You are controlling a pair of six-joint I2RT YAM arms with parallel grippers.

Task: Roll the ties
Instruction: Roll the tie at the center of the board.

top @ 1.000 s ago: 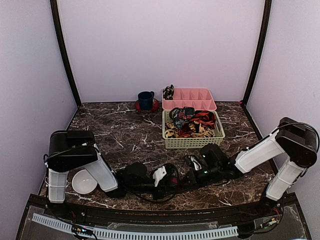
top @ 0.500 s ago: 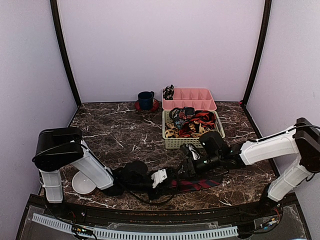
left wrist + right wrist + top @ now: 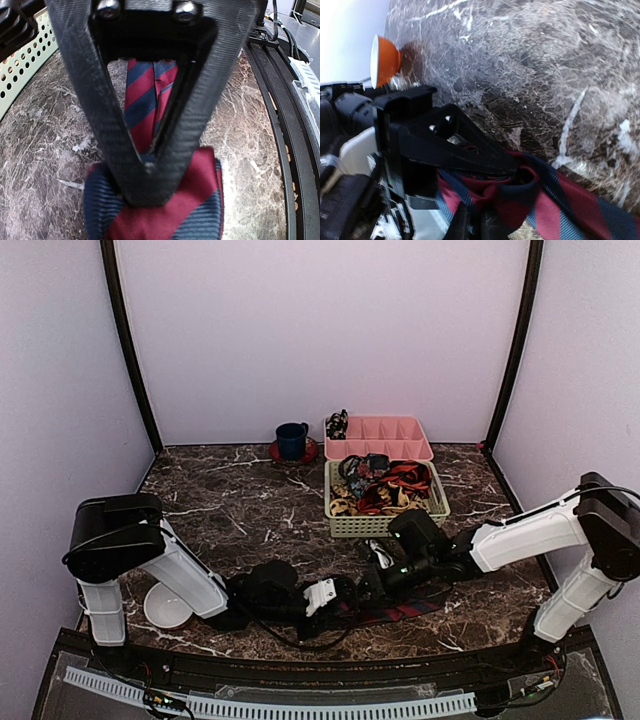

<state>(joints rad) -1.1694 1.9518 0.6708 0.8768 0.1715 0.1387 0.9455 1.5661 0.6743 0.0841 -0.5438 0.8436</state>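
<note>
Half a second on, your right gripper point(image 3: 368, 582) has edged back left, jaws unreadable. Left gripper point(image 3: 146, 167) jaws pinch the navy-and-red striped fabric tie point(image 3: 190, 195), laid along the bench point(image 3: 230, 510) near edge; rolling barely begun.

We see a robotics lab booth: plain lilac walls point(image 3: 320, 340), black frame posts point(image 3: 128, 350), arms point(image 3: 180, 575) mounted at a marbled surface point(image 3: 230, 500).

One striped tie point(image 3: 195, 200), one green basket point(image 3: 387, 526), one pink tray point(image 3: 400, 451), one blue mug point(image 3: 291, 439), one orange bowl point(image 3: 168, 606).
</note>
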